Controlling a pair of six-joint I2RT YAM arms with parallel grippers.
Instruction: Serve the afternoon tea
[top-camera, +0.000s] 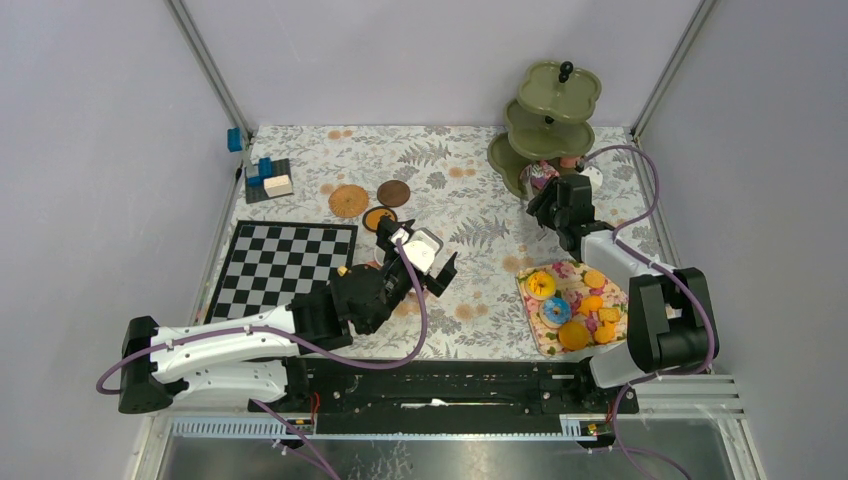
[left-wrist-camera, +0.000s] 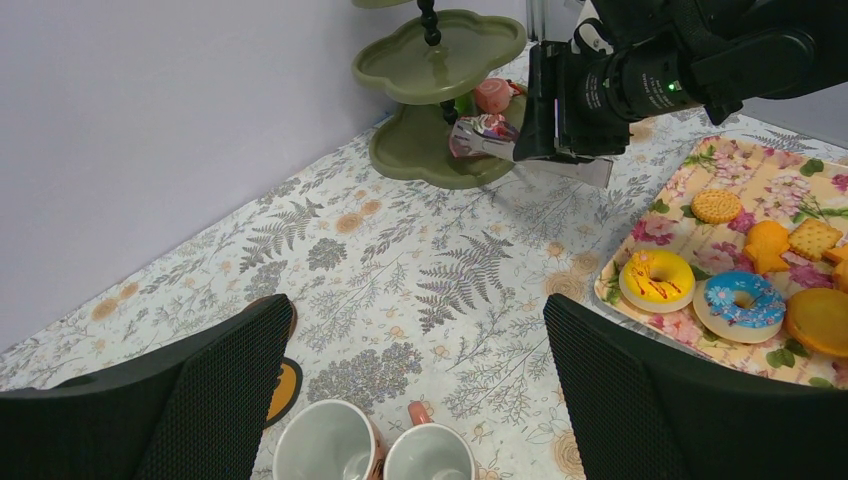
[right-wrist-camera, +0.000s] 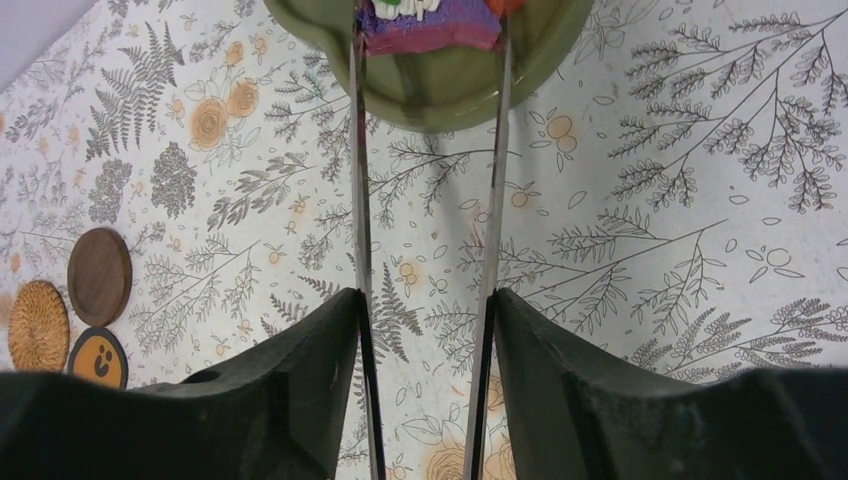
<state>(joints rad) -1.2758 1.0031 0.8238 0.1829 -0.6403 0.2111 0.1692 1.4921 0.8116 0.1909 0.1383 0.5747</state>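
**Here the cake was at the lowest tier**

The right end effector (right-wrist-camera: 428, 22) was opening around a small purple cake (left-wrist-camera: 482, 133), one thin finger on each side, right at the lowest tier of the olive-green stand (top-camera: 548, 115). I judge that the step in hand was to put this cake on the stand. Whether it already rested on the tier, I cannot tell. The next move would ask to open the fingers a little more and to pull back level, without pushing the cake.

The left end effector (left-wrist-camera: 420, 340) was wide open and held nothing, above two mugs (left-wrist-camera: 325, 445) on the counter.

The left wrist view showed the cake from the side, and donuts (left-wrist-camera: 655, 280) on the tray (left-wrist-camera: 770, 165). The right wrist view showed instead how the fingers flanked the cake, and three coasters (right-wrist-camera: 100, 275) well apart from the stand.
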